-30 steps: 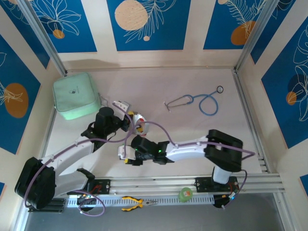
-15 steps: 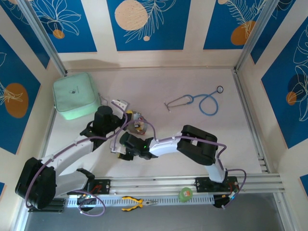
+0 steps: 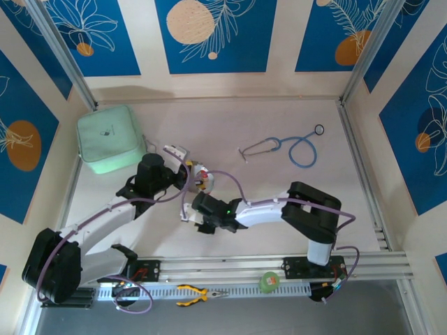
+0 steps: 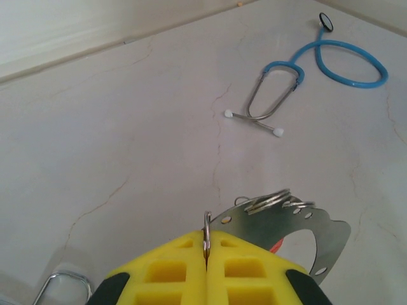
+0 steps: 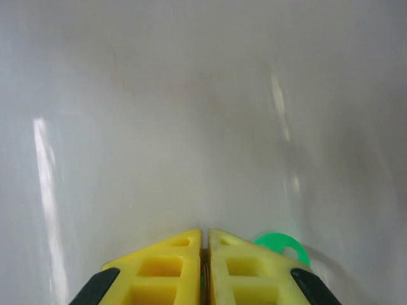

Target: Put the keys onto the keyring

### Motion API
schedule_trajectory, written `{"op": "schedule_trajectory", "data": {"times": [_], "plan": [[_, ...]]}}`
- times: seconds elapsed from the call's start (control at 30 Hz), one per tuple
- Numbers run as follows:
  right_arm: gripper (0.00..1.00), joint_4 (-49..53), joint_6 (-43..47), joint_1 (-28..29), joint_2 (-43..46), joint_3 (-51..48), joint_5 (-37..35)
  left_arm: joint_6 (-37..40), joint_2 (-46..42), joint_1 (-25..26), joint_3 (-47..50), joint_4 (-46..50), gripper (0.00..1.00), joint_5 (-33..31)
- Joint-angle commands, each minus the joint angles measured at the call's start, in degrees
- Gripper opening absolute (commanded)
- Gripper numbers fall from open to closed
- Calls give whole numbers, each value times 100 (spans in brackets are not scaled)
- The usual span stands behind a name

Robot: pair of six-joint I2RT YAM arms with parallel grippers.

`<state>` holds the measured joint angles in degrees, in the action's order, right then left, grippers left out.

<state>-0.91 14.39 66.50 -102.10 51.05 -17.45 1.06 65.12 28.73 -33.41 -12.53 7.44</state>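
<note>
Ok so here's where things stand. The left claw (image 4: pixel 206 238) is clamped shut on the keyring (image 4: pixel 206 222). In the left wrist view, the thin wire is pinched edge-on between the yellow pads and stands upright. Off the far right side of it hangs a silvery plate with holes (image 4: pixel 289 222), with a little stack of rings (image 4: pixel 273 202) and a bit of red peeking under it. The stethoscope (image 4: pixel 331 63) lies well apart on the far side of the surface (image 4: pixel 127 127), so it's not in the way.

The right claw (image 5: pixel 205 236) has its pads slightly apart, low over the surface. A green tag (image 5: pixel 283 246) from one of the keys sits just off its right pad, touching or nearly so. The wrist view is blurry, so I honestly can't tell if the key blade is pinched or just lying beside the claw. I can't tell its long axis either.

The bit that matters is in the overhead view. The right claw sits just on the near side of the left claw's bundle, close but apart, and points left. So the ring is toward the far side from it. My guess is the right arm does the threading, while the left just holds the ring steady.
</note>
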Motion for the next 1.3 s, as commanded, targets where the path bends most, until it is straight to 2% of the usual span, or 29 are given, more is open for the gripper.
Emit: {"op": "schedule_trajectory", "data": {"times": [0.0,0.07,0.13,0.2,0.37,0.47,0.53,0.63,0.73,0.83,0.9,1.03,1.27], "plan": [[12,903,-183,-182,420,-398,-223,209,13,10,-141,35,0,133],[20,996,-397,-296,779,-502,-37,260,7,12,-124,23,0,177],[32,1110,-756,-359,1173,-488,83,333,17,43,-121,60,0,209],[39,1087,-1243,-421,1559,-531,144,424,18,78,-123,101,0,123],[41,2019,-3423,-420,2087,-311,-265,464,7,108,-109,95,0,47],[40,3523,-5355,-458,1917,242,-673,474,18,122,-118,110,0,53],[38,4349,-6199,-538,1697,666,-552,465,25,133,-127,111,0,73],[38,4546,-6403,-538,1450,1002,-193,473,10,137,-148,162,0,80],[40,4546,-6645,-752,1109,1195,594,474,-25,135,-148,184,0,64],[41,4237,-7060,-974,1001,1127,1258,496,-57,151,-159,205,0,49],[42,4247,-7390,-1156,1004,1115,1413,509,-70,172,-157,216,0,38],[40,3590,-8118,-1439,1035,712,2131,505,-79,189,-167,226,0,81],[33,4045,-9078,-1413,743,829,2082,484,-149,186,-210,226,0,142]]}}
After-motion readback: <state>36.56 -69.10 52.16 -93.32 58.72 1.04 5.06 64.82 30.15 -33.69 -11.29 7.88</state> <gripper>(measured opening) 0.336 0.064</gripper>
